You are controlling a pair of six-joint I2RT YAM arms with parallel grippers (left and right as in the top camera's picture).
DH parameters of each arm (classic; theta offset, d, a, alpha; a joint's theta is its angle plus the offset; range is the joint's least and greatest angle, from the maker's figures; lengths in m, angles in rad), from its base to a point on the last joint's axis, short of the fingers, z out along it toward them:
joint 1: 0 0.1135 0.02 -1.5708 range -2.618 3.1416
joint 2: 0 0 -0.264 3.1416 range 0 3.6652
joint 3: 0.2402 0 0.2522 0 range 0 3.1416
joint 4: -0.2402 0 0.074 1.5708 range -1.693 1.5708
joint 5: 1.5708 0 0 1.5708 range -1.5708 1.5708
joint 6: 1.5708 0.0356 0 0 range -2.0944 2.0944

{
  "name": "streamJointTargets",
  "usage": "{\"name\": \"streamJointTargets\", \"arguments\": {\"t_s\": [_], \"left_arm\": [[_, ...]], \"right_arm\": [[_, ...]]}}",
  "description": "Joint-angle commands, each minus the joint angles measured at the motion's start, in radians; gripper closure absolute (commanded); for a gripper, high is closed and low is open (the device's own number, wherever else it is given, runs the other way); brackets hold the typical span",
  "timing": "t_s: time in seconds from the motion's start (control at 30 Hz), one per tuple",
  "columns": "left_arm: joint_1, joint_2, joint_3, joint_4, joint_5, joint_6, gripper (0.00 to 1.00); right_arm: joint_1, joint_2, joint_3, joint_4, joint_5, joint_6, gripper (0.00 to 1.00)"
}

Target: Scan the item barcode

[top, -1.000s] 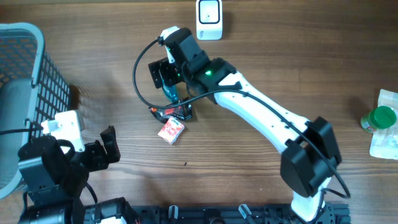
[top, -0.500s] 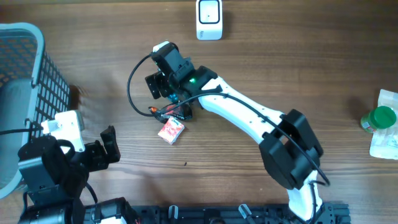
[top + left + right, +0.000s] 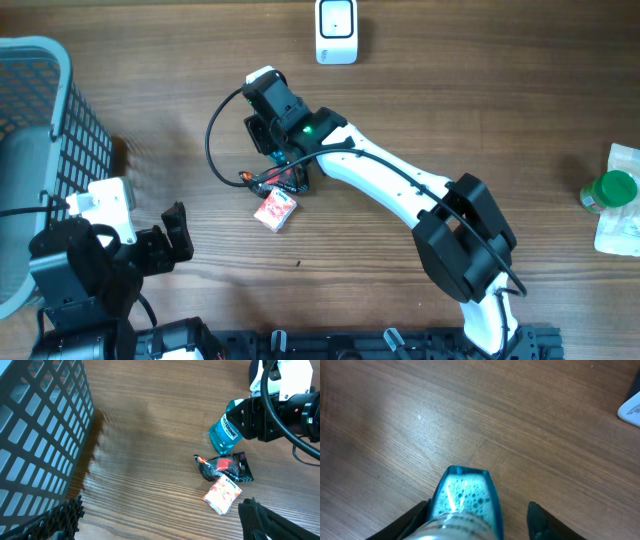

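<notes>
Straddling the mouthwash bottle with the right end effector, jaws not clamped.

The blue bottle is standing on the tabletop just at 10 o'clock of centre. In the right wrist view one finger is sitting against it and the other is standing clear. The scanner is sitting at 12 o'clock. A black packet and a red sachet are lying at 6 o'clock of the bottle. The left end effector is hanging wide open, empty, near the basket at 9 o'clock.
</notes>
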State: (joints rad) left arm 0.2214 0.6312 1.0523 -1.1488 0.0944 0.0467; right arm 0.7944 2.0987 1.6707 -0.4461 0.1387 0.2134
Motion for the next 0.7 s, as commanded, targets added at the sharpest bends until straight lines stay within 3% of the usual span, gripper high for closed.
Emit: {"name": "streamJointTargets", "arguments": {"t_s": [0.0,0.13,0.3,0.67], "left_arm": [[-0.006,-0.002,-0.001,0.003,0.005,-0.01,0.0],[-0.006,-0.002,0.0,0.003,0.005,-0.01,0.0],[-0.006,-0.002,0.0,0.003,0.005,-0.01,0.0],[-0.006,-0.002,-0.001,0.003,0.005,-0.01,0.0]], "right_arm": [[0.001,0.013,0.019,-0.024,-0.034,-0.001,0.48],[0.001,0.013,0.019,-0.031,-0.035,-0.005,0.6],[0.001,0.011,0.019,-0.03,-0.034,-0.005,0.66],[-0.006,-0.169,0.019,-0.135,-0.027,0.009,0.65]]}}
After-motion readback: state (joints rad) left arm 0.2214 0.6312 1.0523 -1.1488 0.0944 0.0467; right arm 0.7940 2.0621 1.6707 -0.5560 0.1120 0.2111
